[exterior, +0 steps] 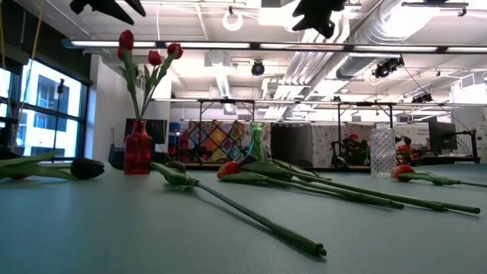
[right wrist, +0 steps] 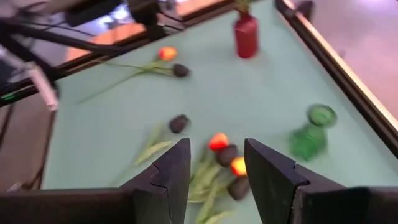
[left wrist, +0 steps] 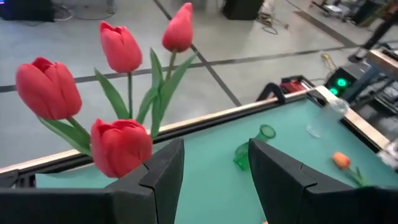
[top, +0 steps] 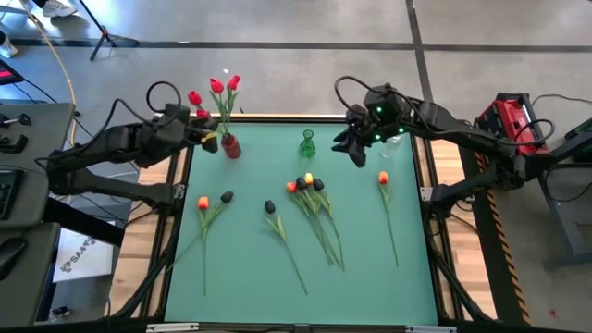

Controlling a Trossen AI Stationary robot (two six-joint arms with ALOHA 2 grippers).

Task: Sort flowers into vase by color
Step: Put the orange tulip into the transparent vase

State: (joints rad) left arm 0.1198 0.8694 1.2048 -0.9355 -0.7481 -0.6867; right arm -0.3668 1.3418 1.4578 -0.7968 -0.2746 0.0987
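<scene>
A: Table (top: 370, 277) first. Three vases at the far side: red vase (top: 230, 146) far left, green vase (top: 307, 144) near the middle, clear vase (top: 392, 143) to the right, partly under the right arm.

B: Contents?

A: Red vase holds four red flowers (top: 215, 91), stems in, heads up. Green and clear vases look empty from above and from table height.

B: So the reds appear done. What is left on the table?

A: Largest lot is the middle bunch (top: 310, 185): orange, yellow and black heads touching, stems fanned toward the near edge. Then the left pair (top: 215, 200), one orange and one black, heads near each other. A single black flower (top: 270, 207) lies between the pair and the bunch. A single orange flower (top: 383, 178) lies on the right, apart from the rest.

B: Count?

A: Roughly seven or eight loose; the bunch overlaps too much to be sure. My estimate: about a third sorted, orange/yellow and black all pending.

B: Grippers?

A: Left gripper (left wrist: 211, 171) hovers just beside the red heads, fingers parted, nothing between them. Right gripper (right wrist: 214, 171) hangs over the far side between the green and clear vases, fingers likewise apart and empty.
</scene>
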